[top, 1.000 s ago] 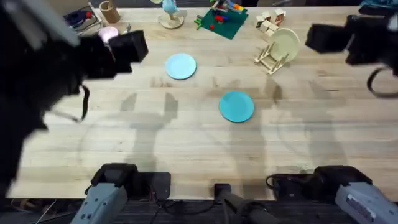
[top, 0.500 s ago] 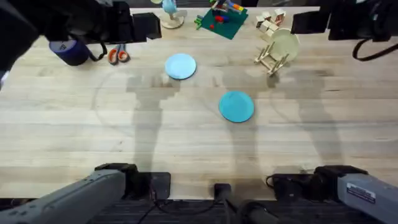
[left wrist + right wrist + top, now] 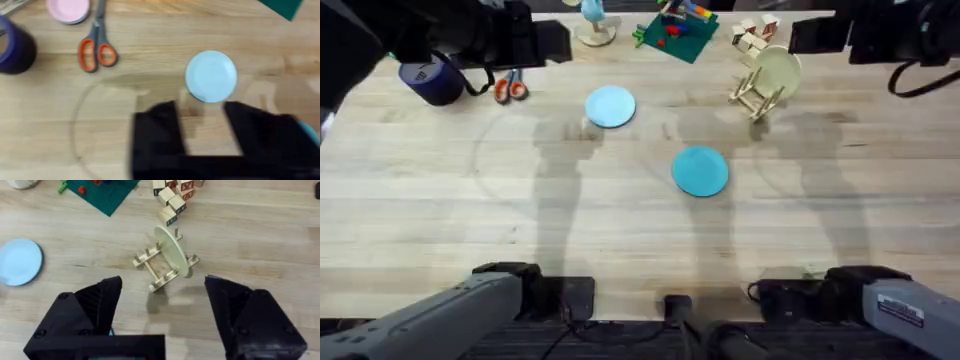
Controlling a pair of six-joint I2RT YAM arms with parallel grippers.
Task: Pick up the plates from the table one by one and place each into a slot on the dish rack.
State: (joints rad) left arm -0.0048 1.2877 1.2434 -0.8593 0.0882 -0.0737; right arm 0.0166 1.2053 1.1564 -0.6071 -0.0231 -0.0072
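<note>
A pale sky-blue plate (image 3: 611,106) lies flat on the table (image 3: 620,240), left of centre. A deeper turquoise plate (image 3: 700,170) lies nearer the middle. The dish rack (image 3: 754,92) stands at the far right and holds a cream-yellow plate (image 3: 780,68) upright in a slot. My left gripper (image 3: 201,110) hovers open and empty just short of the pale blue plate (image 3: 211,76). The right gripper (image 3: 162,282) hangs open and empty above the dish rack (image 3: 159,269). In the overhead view both arms are dark shapes along the far edge.
A purple tape roll (image 3: 430,82) and orange-handled scissors (image 3: 508,88) lie at the far left, with a pink dish (image 3: 69,9) beyond them. A green toy-brick board (image 3: 675,35) and wooden blocks (image 3: 755,35) sit at the back near the rack.
Over the last second both arms swung toward the far side of the table, uncovering the tape roll and scissors. They have barely moved in the last half second. The plates stayed put.
</note>
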